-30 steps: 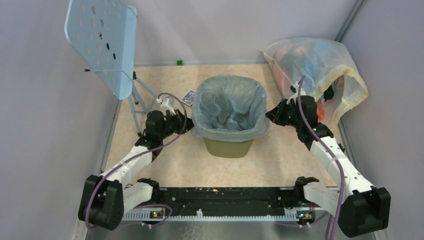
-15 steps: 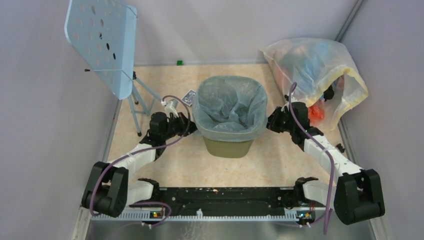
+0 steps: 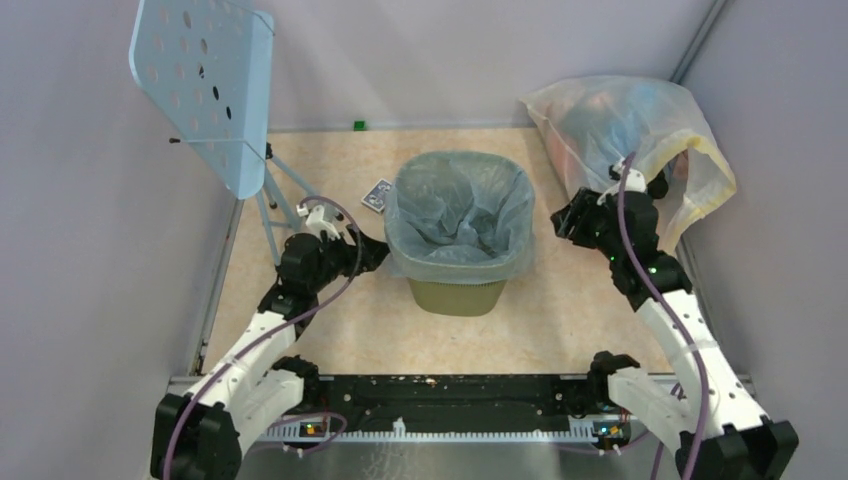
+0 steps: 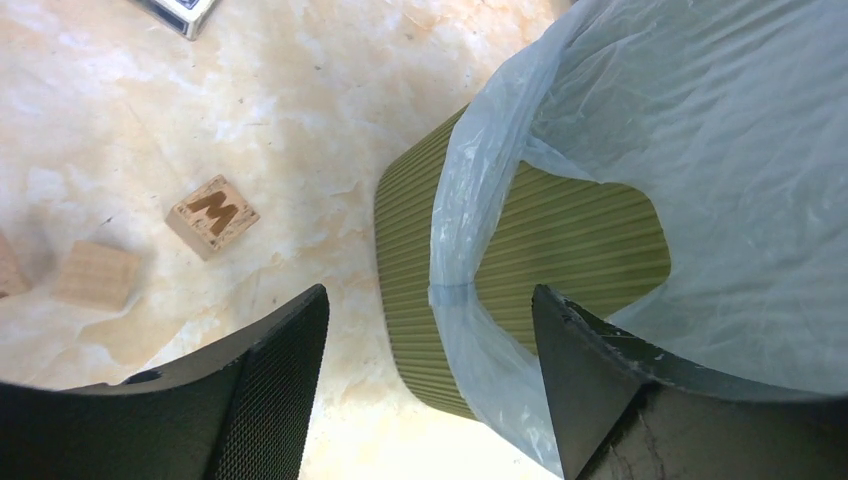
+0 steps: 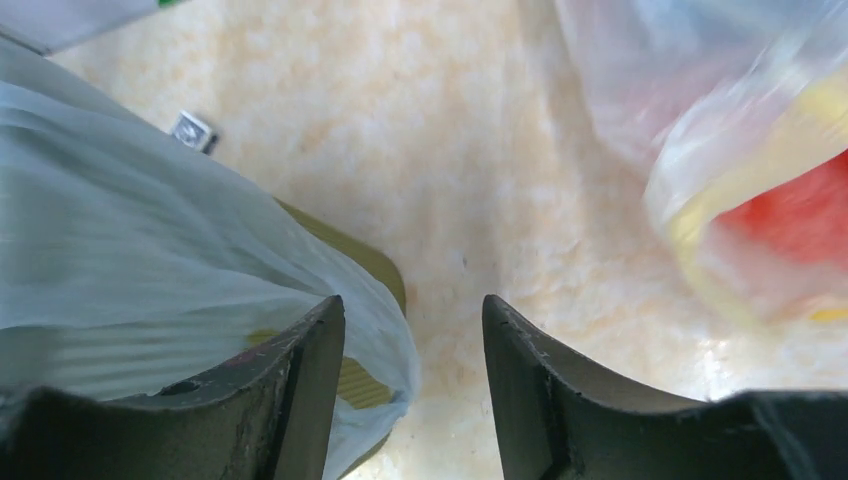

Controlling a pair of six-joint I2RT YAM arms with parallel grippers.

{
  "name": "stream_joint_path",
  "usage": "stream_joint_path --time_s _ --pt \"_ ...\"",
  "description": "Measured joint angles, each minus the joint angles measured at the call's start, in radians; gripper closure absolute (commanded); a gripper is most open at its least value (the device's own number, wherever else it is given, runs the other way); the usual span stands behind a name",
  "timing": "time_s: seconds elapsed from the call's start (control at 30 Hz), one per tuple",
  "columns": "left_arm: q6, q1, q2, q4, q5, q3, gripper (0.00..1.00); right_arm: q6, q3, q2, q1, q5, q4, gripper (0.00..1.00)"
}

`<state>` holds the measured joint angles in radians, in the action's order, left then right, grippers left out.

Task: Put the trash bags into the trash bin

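The olive-green trash bin [image 3: 455, 295] stands mid-floor, lined with the pale blue-grey trash bag [image 3: 460, 215], whose edge is folded down over the rim. My left gripper [image 3: 365, 250] sits just left of the bin and is open. In the left wrist view the gripper [image 4: 430, 300] has a hanging fold of the bag [image 4: 700, 150] and the ribbed bin wall [image 4: 540, 230] in the gap between its spread fingers, gripping neither. My right gripper [image 3: 560, 222] is open to the bin's right. In its wrist view the gripper [image 5: 412, 305] has bare floor between its fingers, the bag [image 5: 120, 270] beside the left one.
A big clear-yellowish sack [image 3: 630, 130] of coloured items lies at the back right, close behind the right arm. A pale blue perforated plate on a tripod [image 3: 205, 85] stands at the back left. A small card [image 3: 376, 195] and wooden blocks [image 4: 211, 215] lie left of the bin.
Both grippers were shut at the bag's edge on the bin rim; both have opened, let go and drawn back from the bin, left to the left, right to the right.
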<state>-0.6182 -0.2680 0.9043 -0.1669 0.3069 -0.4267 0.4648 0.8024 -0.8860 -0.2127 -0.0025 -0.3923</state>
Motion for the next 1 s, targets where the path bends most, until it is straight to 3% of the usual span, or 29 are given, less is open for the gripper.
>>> stream_joint_path --time_s 0.07,0.1,0.13,0.37,0.53,0.67,0.83,1.0 --pt "0.010 0.000 -0.040 0.051 -0.019 -0.002 0.20 -0.036 0.073 0.036 0.000 0.021 -0.045 0.75" --pt "0.015 0.000 -0.058 0.075 -0.028 -0.003 0.20 -0.055 0.118 0.047 0.000 0.024 -0.071 0.96" --pt "0.019 0.000 -0.075 0.096 -0.034 -0.003 0.20 -0.076 0.166 0.051 0.000 0.024 -0.095 1.00" --pt "0.055 0.000 -0.143 0.162 -0.035 -0.021 0.18 -0.189 0.544 -0.059 -0.077 -0.033 -0.252 1.00" --pt "0.072 0.000 -0.142 0.169 -0.023 -0.029 0.19 -0.230 0.779 -0.264 -0.390 0.051 -0.380 1.00" --pt "0.071 0.000 -0.131 0.167 0.007 -0.029 0.20 -0.244 0.910 -0.468 -0.548 0.116 -0.481 1.00" --pt "0.071 0.000 -0.105 0.154 0.047 -0.027 0.20 -0.256 0.948 -0.661 -0.620 0.136 -0.570 1.00" --pt "0.071 0.000 -0.076 0.107 0.093 -0.016 0.20 -0.256 0.919 -0.729 -0.625 0.122 -0.597 1.00"
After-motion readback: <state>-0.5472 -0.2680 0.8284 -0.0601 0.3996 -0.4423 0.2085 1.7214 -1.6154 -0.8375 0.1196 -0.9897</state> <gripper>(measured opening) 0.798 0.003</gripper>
